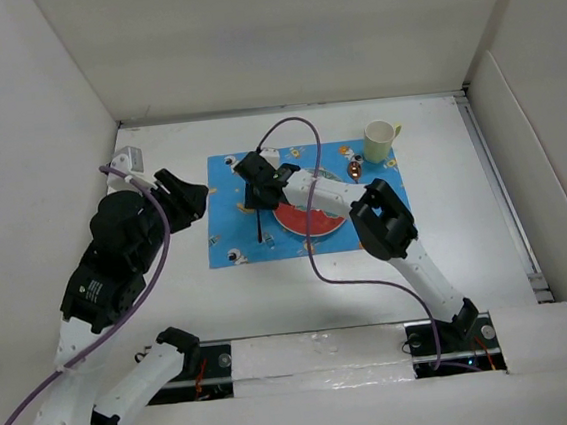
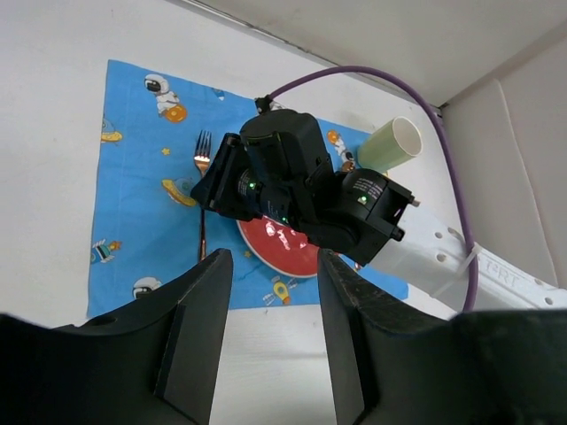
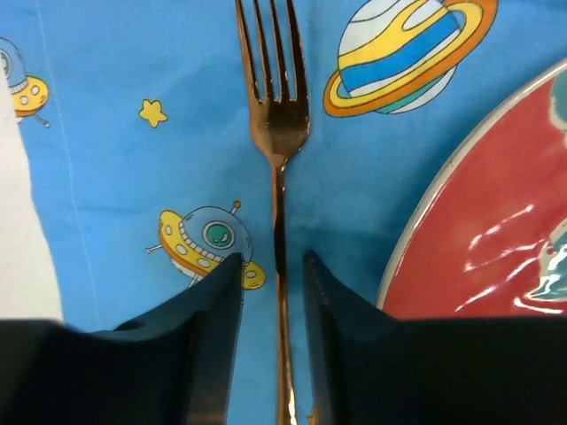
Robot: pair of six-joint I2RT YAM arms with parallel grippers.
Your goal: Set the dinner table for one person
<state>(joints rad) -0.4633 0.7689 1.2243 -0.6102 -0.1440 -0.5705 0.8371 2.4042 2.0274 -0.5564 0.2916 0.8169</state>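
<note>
The right hand (image 3: 271, 261) sits over the fork (image 3: 276, 115) on the blue mat (image 3: 106, 177), in the far middle of the white worktop (image 1: 272, 304). Its fingers are a little apart, with the thin handle between them. I think a finger could bump the fork crooked or push it against the red plate (image 3: 496, 239). The left hand (image 2: 273, 257) is partly open and holds nothing.
</note>
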